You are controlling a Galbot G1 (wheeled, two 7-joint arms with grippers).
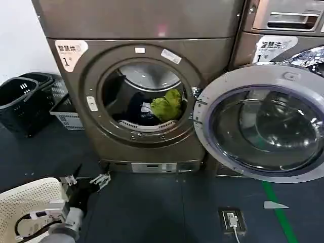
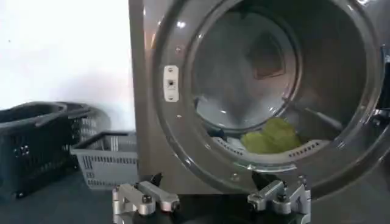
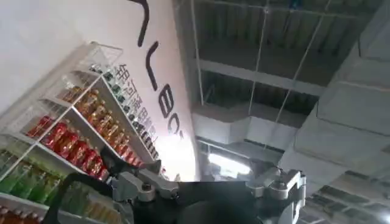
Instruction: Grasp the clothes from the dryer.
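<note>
The left gripper, fingers spread wide and empty, hangs low before the open dryer, lined up toward the green clothes heaped ahead and above inside the drum.

The dryer is bronze-brown with a silver-grey door. Inside lie yellow-green clothes beside dark navy fabric. At nine o'clock stand a black basket and a grey basket. The floor is dark blue-grey with a green stripe.

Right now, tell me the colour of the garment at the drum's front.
Yellow-green garment, clearest in the head view.
</note>
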